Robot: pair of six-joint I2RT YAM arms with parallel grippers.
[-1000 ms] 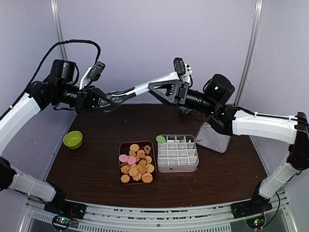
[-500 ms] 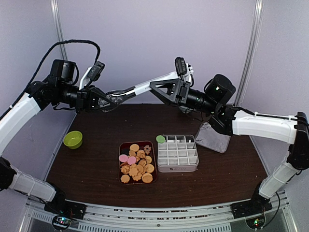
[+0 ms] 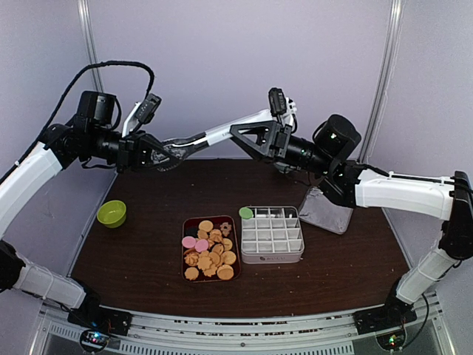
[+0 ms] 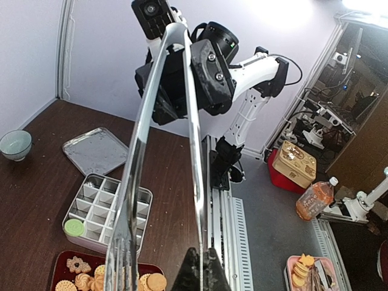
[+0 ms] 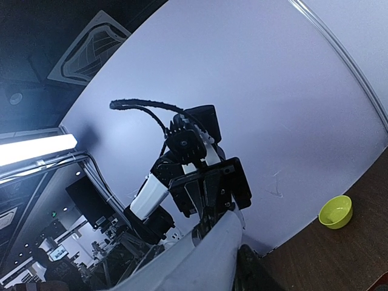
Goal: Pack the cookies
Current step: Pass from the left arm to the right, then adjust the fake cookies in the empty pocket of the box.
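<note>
**Cookie-packing station: tongs held aloft between two arms**

- Cookies [image 3: 209, 250]: a heap of mostly golden-orange rounds, with two pink ones at the 9 o'clock edge, is lying in the red tray [image 3: 184, 255] at mid-tabletop [image 3: 140, 259].
- Green cookie [image 3: 245, 213]: one is sitting in the 10 o'clock corner cell of the divided box [image 3: 272, 237]. The box is standing just beside the tray, at its 3 o'clock.
- Metal tongs [image 3: 214, 135]: these are hanging high above the tabletop, spanning the two arms.
- Left gripper [image 3: 164, 155]: its jaws are closing fully on the tongs' working end.
- Right gripper [image 3: 250, 137]: its jaws are straddling the tongs' far end, partly parted. Whether they are actually clamping it cannot be told.
- Green bowl [image 3: 111, 213]: it is resting well apart from the tray, at its 9 o'clock.
- Metal lid [image 3: 327, 211]: it is lying near the box, at its 2 o'clock.
</note>
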